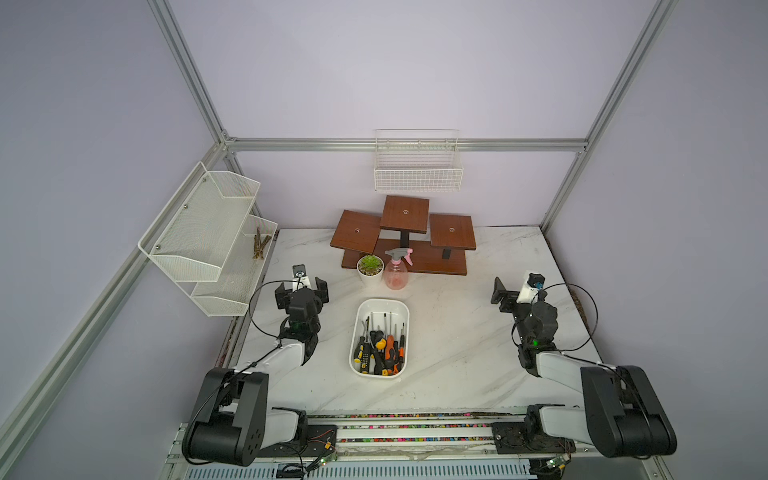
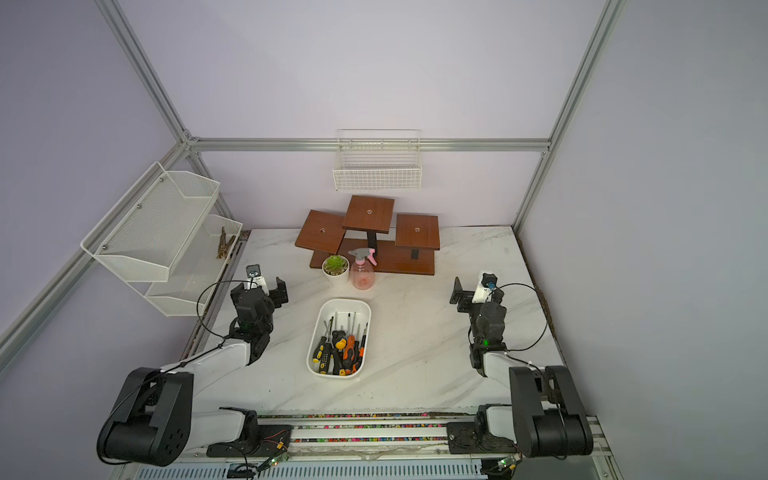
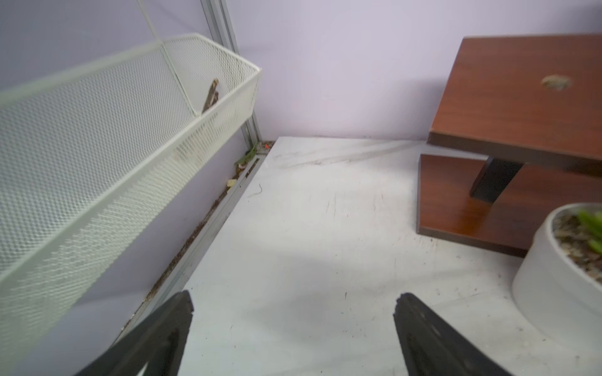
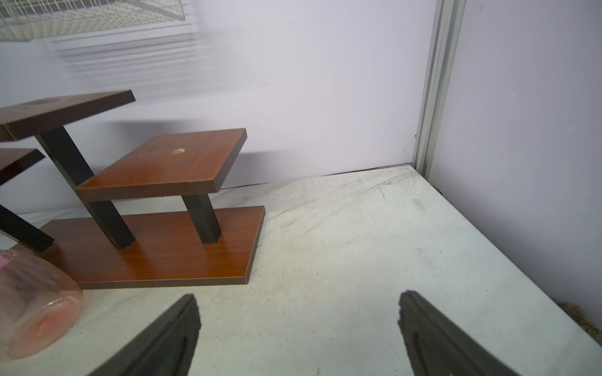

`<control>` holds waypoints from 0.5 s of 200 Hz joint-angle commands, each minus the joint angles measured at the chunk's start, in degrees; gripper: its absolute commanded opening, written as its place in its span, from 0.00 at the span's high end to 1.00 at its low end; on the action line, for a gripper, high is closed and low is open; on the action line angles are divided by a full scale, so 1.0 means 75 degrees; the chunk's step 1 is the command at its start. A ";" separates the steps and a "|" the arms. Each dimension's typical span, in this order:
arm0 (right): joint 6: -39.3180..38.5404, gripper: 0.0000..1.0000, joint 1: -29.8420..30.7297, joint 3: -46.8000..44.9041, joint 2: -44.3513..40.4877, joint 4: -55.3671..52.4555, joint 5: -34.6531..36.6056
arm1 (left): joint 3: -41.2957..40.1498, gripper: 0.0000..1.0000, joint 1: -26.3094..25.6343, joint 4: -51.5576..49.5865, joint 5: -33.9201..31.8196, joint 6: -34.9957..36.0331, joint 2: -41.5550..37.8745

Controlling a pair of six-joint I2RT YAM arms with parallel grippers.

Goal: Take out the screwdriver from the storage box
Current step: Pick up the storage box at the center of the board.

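Enclosure: plain lavender walls (image 1: pixel 415 62) on three sides, framed in aluminium extrusion rails (image 1: pixel 407 144). One rail runs horizontally across the back wall at 12 o'clock, with uprights in both back corners. Bench (image 1: pixel 457 353): white marble-look top, grey veining, scuffed toward the back. Two-tier white mesh shelf (image 1: pixel 208 232) is fixed to the side frame at 9–10 o'clock, with brown stick-like bits (image 1: pixel 261 243) in the lower tier. White wire-grid basket (image 1: pixel 417 174) hangs off the back rail at 12. Below it, a brown wooden tiered stand (image 1: pixel 405 214): three square platforms on black posts over a base board. Grit (image 3: pixel 195 234) lines the bench's 9 o'clock edge. Light is even and diffuse, shadows soft.
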 commanded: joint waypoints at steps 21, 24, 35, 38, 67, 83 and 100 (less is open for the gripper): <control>0.1105 0.01 0.0071 0.1308 -0.1996 -0.4821 -0.0243 | 0.2224 0.00 -0.0679 -0.5206 -0.1602 -0.1869 -0.1178; 0.1106 0.01 0.0094 0.1449 -0.2052 -0.5128 -0.0307 | 0.2403 0.00 -0.0685 -0.5711 -0.1528 -0.2150 -0.1204; 0.1059 0.00 0.0204 0.1939 -0.2095 -0.6090 -0.0569 | 0.2865 0.00 -0.0692 -0.6815 -0.0848 -0.2632 -0.1352; 0.0997 0.01 0.0265 0.2113 -0.2101 -0.6392 -0.0714 | 0.2929 0.00 -0.0718 -0.7014 -0.0654 -0.2734 -0.1398; 0.0784 0.01 0.1098 0.2743 -0.2255 -0.7638 -0.1062 | 0.3294 0.00 -0.0859 -0.8578 0.1044 -0.4031 -0.1692; 0.0897 0.01 0.1712 0.2891 -0.2329 -0.8040 -0.0991 | 0.3283 0.00 -0.1013 -0.8987 0.2063 -0.4563 -0.1663; 0.1051 0.01 0.2395 0.3034 -0.2280 -0.8491 -0.0715 | 0.3236 0.00 -0.1392 -0.9286 0.2769 -0.4874 -0.1489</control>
